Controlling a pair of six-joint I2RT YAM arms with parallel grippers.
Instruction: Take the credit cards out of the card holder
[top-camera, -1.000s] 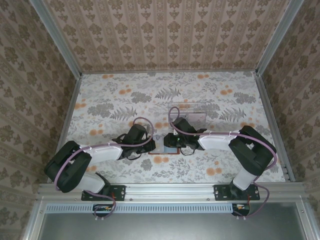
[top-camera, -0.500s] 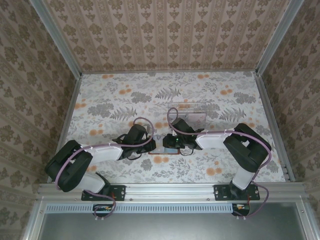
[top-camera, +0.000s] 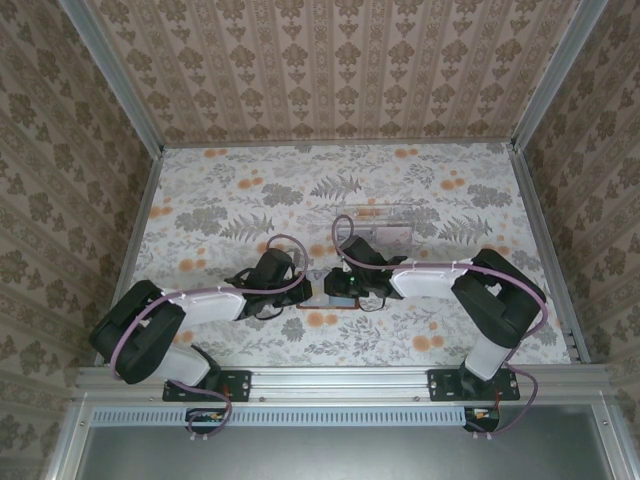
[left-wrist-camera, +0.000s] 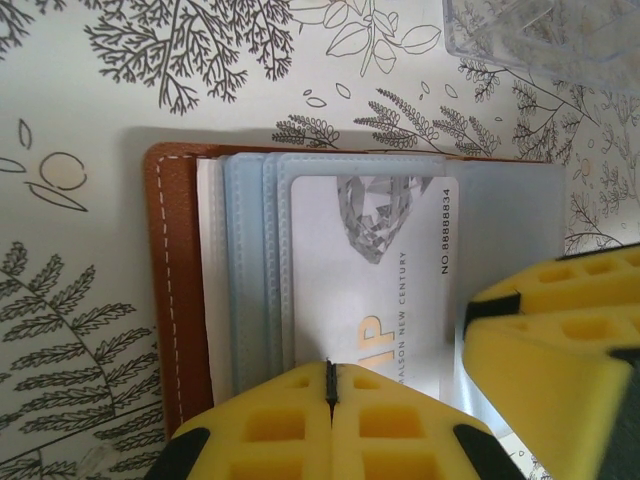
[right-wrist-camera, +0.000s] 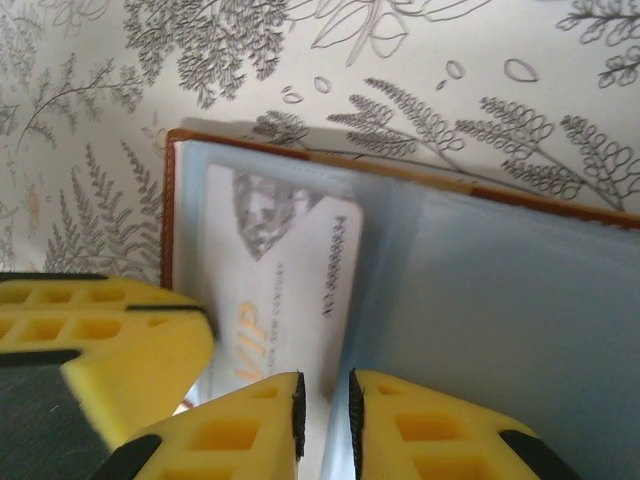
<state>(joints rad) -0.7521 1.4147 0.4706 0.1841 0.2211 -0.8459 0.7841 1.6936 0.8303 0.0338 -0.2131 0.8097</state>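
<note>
**Left wrist camera:** The card holder (left-wrist-camera: 172, 300) lies open and flat, its brown stitched edge off to the left of the left gripper (left-wrist-camera: 330, 385). The gripper's yellow pads are pressed tight together at the near edge of a white VIP card (left-wrist-camera: 375, 270). The card sits in its blue-grey pocket just ahead of the pads, and I cannot tell whether anything is caught between them. A white strip (left-wrist-camera: 212, 290), possibly another card, shows further left, beside the brown edge. A corner of a clear tray (left-wrist-camera: 540, 40) lies ahead and to the right.

**Right wrist camera:** The right gripper (right-wrist-camera: 325, 405) has its fingers a sliver apart, straddling the inner end of the same card, which runs ahead and to the left. I cannot tell whether they are nipping the card or the pocket edge. By the look of it no card is out yet, so the whole job of emptying the holder remains.

**Overhead camera:** The left arm (top-camera: 210, 303) and right arm (top-camera: 430, 278) meet nose to nose at mid-table, with the tray just beyond the right one. The table (top-camera: 230, 190) is covered in grey ferns and orange blossoms. Striped damask walls (top-camera: 330, 60) close in on three sides, and a metal rail (top-camera: 340, 378) carries the bases.
</note>
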